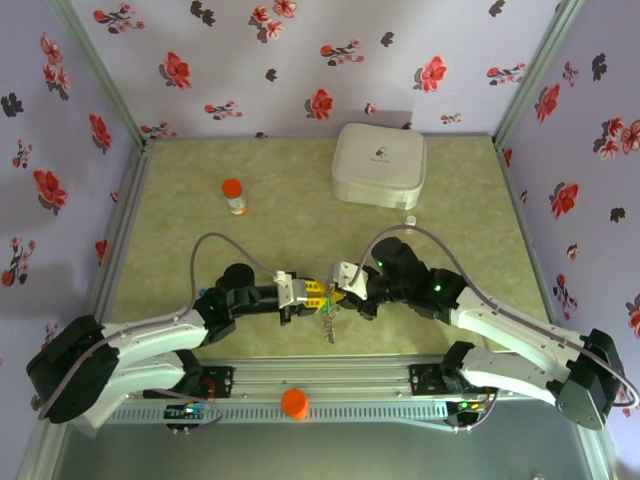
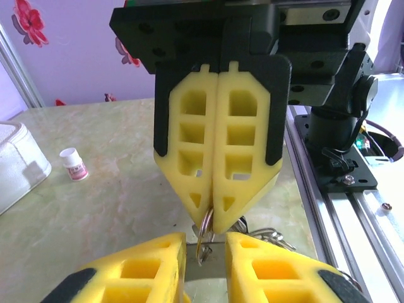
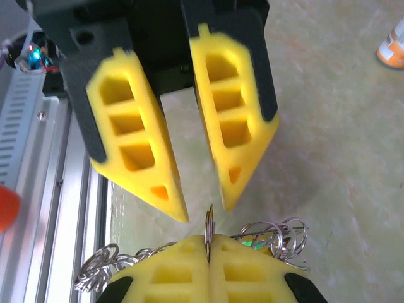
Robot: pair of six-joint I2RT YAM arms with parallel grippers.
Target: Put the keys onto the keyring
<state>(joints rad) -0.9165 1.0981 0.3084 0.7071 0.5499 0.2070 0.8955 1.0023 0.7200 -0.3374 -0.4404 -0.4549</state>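
Top external: pale marbled surface (image 1: 180,230) (purple floral walls (image 1: 230,60) around) | left fingers (image 3: 235,112) parted | right fingers (image 2: 189,151) clamped on keyring (image 3: 209,227)

Left of the box (image 1: 379,165), only a bottle (image 1: 233,196) breaks the open desk (image 1: 290,190). A small vial (image 1: 409,219) stands just before the box. Well nearer, the left gripper (image 1: 316,293) and right gripper (image 1: 340,291) meet, barring the middle.
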